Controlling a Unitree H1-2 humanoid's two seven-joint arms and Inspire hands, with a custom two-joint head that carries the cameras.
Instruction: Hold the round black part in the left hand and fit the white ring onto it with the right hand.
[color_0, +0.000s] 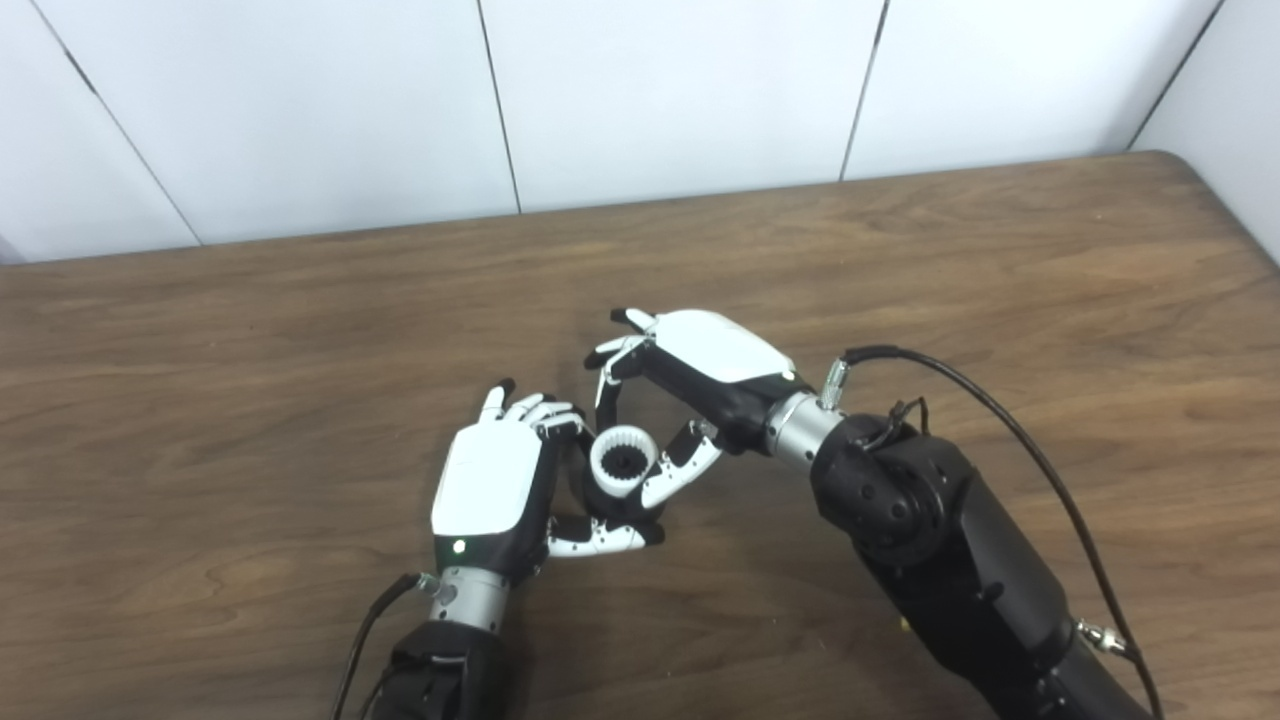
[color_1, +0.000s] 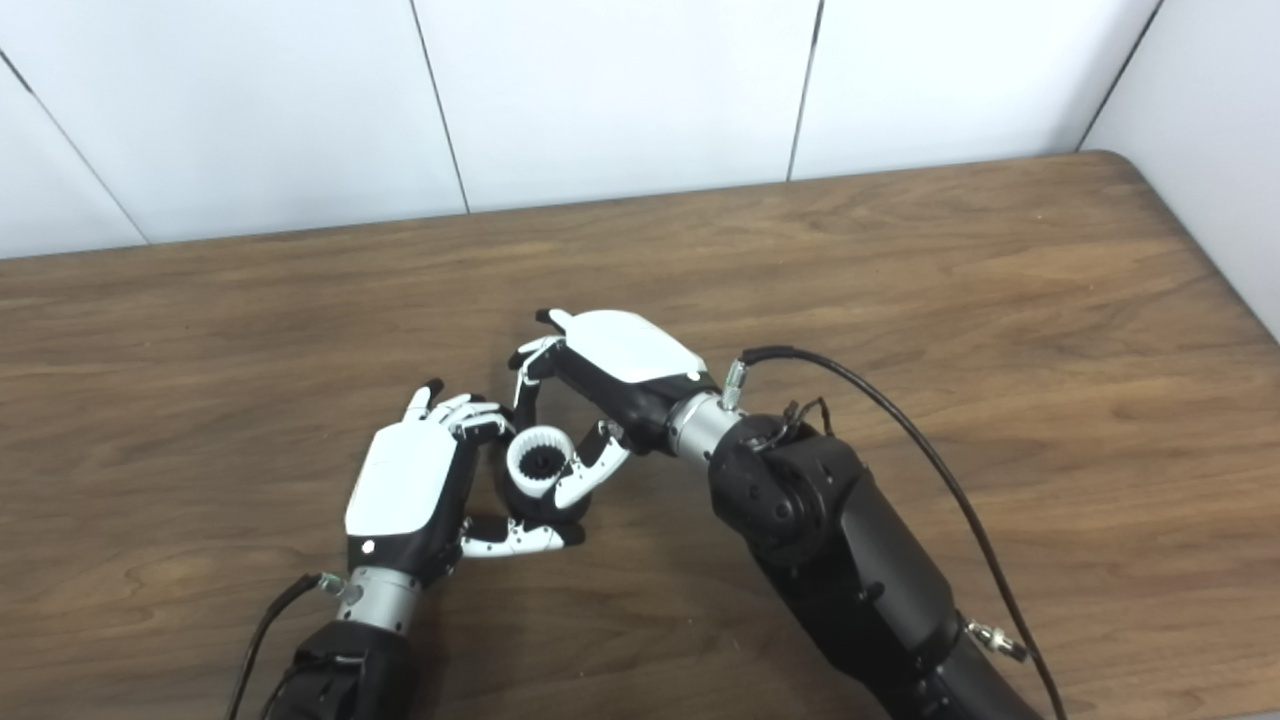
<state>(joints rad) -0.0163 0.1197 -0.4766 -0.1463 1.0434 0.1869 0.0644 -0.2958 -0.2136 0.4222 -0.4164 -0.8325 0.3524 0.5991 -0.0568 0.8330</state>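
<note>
A: Where do we find the white ring (color_0: 622, 461) at this moment?

B: We see it between the two hands, above the wooden table (color_0: 1000, 300), near the middle of the front half. It sits on top of the round black part (color_0: 625, 500), whose dark body shows just below and around it.

A: Which way does it face?

B: Its opening points up toward us, tipped a little to the near side, so we look almost straight down its short axis. We can make out the toothed inner wall and a dark toothed core in the middle. The ring lies flat rather than on edge.

A: And the left hand (color_0: 495, 480)?

B: It stands with its white back toward us. Its fingers curl round the far left side of the black part and its thumb (color_0: 600, 540) reaches under the near side, so we read it as closed on that part.

A: The right hand (color_0: 690, 375)?

B: It comes in from the right with its palm turned down. Its thumb (color_0: 680, 470) lies against the right rim of the ring and a curled finger (color_0: 608, 385) comes down at the far rim. We judge it to be pinching the ring, though the contact at the far side is partly hidden.

A: Is the ring fully seated?

B: We cannot tell from either view.
</note>
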